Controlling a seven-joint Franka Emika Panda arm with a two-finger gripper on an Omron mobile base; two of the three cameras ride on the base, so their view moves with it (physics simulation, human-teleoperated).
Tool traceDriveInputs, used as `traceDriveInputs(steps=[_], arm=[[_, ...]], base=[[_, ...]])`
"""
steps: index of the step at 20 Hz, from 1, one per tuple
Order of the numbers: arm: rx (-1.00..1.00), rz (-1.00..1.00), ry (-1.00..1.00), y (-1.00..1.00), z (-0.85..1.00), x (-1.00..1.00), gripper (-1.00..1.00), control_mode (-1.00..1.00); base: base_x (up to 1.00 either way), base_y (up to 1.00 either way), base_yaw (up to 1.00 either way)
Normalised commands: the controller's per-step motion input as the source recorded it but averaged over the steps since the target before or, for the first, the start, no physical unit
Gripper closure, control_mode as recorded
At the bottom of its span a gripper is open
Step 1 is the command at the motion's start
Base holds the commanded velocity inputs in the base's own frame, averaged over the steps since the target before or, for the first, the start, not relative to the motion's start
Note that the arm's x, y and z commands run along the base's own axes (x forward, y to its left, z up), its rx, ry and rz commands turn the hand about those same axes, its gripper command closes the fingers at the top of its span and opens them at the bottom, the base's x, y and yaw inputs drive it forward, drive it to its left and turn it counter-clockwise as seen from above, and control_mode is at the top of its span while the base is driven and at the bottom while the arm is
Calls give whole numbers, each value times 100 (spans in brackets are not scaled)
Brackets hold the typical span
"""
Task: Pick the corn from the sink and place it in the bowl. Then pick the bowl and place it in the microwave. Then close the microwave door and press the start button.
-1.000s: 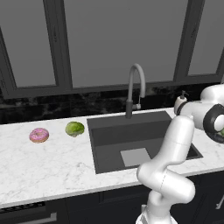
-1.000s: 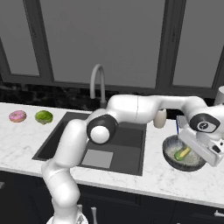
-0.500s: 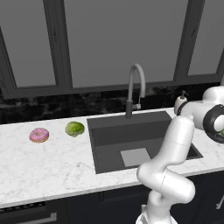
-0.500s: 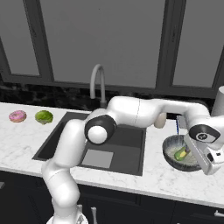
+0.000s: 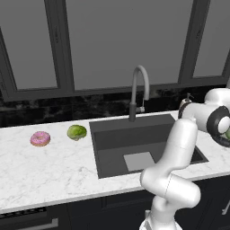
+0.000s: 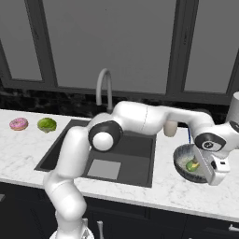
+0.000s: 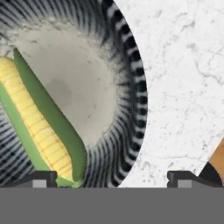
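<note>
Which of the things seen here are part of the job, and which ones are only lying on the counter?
Part of the job:
- corn, lying in the bowl
- bowl
- sink
- gripper, open over the bowl's rim

Only lying about:
- pink donut
- round green vegetable
- faucet

a kitchen: marble counter [image 5: 40, 166], sink [image 5: 143, 143] with faucet [image 5: 139, 90].

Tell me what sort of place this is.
A kitchen, rendered rather than real. A marble-look counter holds a dark recessed sink with a curved steel faucet; a donut and a round green vegetable lie nearby, and corn sits in a bowl.
</note>
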Motion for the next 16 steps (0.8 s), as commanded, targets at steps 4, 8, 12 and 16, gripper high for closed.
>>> traceDriveInputs(steps=[4, 8, 12, 16], arm=[[4, -1, 10, -3, -14, 0, -100, -100], [3, -2, 6, -1, -17, 0, -100, -100], [4, -2, 3, 0, -26, 0, -100, -100], [4, -2, 2, 0, -31, 0, -100, -100]], base=[[0, 0, 0], [0, 0, 0], [0, 0, 0], [0, 0, 0]])
